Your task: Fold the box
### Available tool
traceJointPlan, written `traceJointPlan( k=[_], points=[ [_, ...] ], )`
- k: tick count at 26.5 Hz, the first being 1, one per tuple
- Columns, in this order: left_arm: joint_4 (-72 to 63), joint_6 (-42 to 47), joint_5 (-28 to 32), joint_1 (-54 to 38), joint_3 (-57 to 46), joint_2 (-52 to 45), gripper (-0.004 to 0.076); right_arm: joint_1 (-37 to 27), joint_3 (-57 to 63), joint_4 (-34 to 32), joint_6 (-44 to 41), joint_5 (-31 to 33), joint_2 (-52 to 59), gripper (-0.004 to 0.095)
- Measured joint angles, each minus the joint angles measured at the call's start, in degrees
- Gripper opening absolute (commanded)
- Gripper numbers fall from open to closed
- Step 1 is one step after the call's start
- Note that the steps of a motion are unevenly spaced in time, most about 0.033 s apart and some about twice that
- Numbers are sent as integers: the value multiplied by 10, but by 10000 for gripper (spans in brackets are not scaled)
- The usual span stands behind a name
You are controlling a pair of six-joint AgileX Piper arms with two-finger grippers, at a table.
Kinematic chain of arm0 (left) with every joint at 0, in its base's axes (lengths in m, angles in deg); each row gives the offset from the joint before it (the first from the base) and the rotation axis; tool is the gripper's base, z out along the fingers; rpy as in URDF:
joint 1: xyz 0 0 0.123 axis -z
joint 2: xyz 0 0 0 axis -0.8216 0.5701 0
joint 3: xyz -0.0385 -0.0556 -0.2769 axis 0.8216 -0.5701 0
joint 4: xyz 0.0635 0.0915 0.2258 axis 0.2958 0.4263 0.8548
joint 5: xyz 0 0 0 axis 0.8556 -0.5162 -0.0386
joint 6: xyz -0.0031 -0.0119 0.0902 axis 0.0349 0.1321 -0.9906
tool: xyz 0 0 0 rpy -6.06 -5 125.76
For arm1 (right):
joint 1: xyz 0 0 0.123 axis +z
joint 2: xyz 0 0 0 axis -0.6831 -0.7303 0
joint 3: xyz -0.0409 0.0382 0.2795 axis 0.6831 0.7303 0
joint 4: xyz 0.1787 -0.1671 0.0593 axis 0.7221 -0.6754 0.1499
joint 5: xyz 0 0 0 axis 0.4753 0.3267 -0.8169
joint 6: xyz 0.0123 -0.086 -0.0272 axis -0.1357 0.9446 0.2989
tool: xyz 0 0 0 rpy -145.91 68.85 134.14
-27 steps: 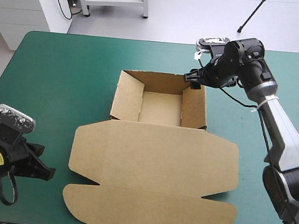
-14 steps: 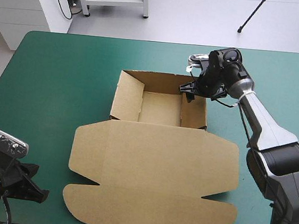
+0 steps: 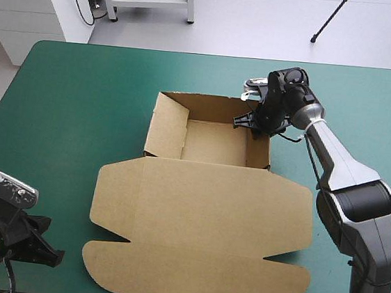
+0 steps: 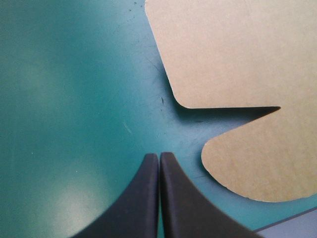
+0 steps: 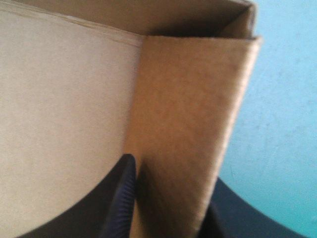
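The brown box (image 3: 203, 210) lies mid-table as an open tray (image 3: 210, 142) with its walls up and the lid flat toward the near edge. My right gripper (image 3: 254, 123) sits at the tray's far right corner, closing on the box. In the right wrist view, one black finger (image 5: 121, 198) is inside the tray. The other is outside, with the right wall (image 5: 188, 124) between them. My left gripper (image 3: 48, 252) hovers low at the near left corner of the table, shut and holding nothing. The notch between two lid flaps (image 4: 233, 111) lies just ahead of its fingertips (image 4: 159, 156).
Bare teal-green cover (image 3: 65, 119) stretches to the left of the box and along the far side. The table's near edge (image 4: 297, 225) runs close beside my left gripper.
My right gripper came in from beyond the tray's far right corner and dropped over the right wall. My left gripper drew back toward the near edge, then stayed still.
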Motion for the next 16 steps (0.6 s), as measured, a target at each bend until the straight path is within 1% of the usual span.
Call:
traceJointPlan(
  k=[4,9,12,16],
  points=[
    [0,0,0,0,-19,0,-10,0,0,-10,-2,-1,0,-24],
    [0,0,6,0,-30,0,-10,0,-1,-15,-8,-10,0,-23],
    [0,0,18,0,-30,0,-10,1,-10,-34,-6,-5,0,-23],
    [0,0,32,0,-30,0,-10,-17,-60,-59,14,1,0,-23]
  ],
)
